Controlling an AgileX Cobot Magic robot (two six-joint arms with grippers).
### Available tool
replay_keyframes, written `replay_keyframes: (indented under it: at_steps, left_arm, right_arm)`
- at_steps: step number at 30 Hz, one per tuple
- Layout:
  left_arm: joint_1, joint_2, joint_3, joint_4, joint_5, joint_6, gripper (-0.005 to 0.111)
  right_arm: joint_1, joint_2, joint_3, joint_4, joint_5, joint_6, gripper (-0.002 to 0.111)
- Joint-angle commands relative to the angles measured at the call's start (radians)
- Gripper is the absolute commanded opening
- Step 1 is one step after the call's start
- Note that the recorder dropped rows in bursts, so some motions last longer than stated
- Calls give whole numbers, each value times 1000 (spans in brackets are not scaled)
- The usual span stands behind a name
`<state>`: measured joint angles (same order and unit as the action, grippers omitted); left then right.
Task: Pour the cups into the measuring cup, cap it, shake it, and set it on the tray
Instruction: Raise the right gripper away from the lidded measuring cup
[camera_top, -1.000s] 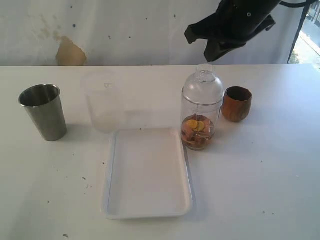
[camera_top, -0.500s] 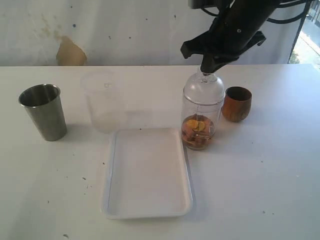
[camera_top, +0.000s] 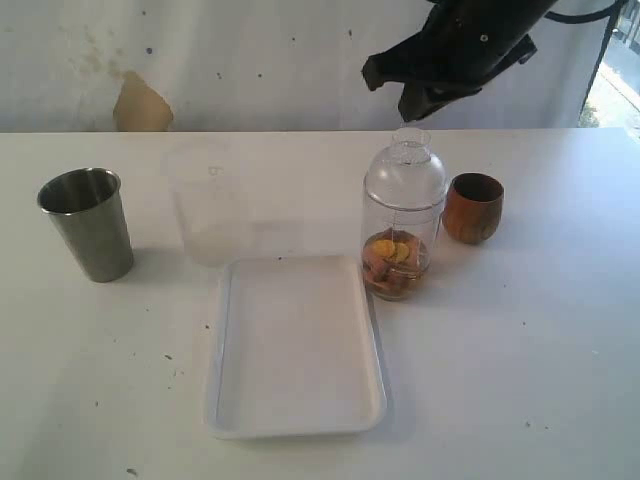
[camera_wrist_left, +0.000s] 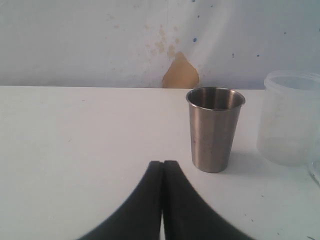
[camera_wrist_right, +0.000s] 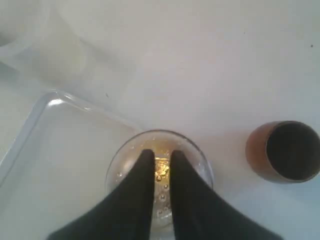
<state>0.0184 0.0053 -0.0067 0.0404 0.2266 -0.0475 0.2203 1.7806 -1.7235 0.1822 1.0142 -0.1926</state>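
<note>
Capping looked done: the right pincer (camera_wrist_right: 160, 156), narrowly parted and empty, hung over the domed lid (camera_top: 405, 172) of the tall clear graduated cylinder (camera_top: 398, 252); shaking needed a firm grasp.

— Where do we find the tray (camera_top: 295, 345)?
— Nearest us, mid-table (camera_top: 520, 380). Behind its left corner stands the tub (camera_top: 207, 205), with the tumbler (camera_top: 88, 222) farther left.
— And on our right?
— The measuring cup (camera_top: 400, 250) stands beside the tray's far right corner with a lid (camera_top: 407, 165) on it, and the wooden cup (camera_top: 473, 208) is just right of it.

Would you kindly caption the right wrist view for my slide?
Right gripper, slightly open, poised over the lidded measuring cup; wooden cup alongside.
</note>
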Motion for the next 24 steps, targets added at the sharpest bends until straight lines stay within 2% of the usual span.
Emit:
replay_keyframes:
  at_steps: [1, 8, 10, 19, 24]
  left_arm:
    - [-1, -5, 7, -6, -1, 1, 0]
    - [-1, -5, 7, -6, -1, 1, 0]
    - [-1, -5, 7, -6, -1, 1, 0]
    - [-1, -5, 7, -6, -1, 1, 0]
    - [-1, -5, 7, -6, -1, 1, 0]
  right_arm:
    - [1, -69, 0, -4, -39, -48, 29]
    - [1, -170, 0, -4, -40, -79, 96]
    - [1, -181, 0, -4, 13, -81, 106]
    - [1, -183, 4, 15, 37, -147, 105]
    - [1, -218, 89, 164, -70, -278, 105]
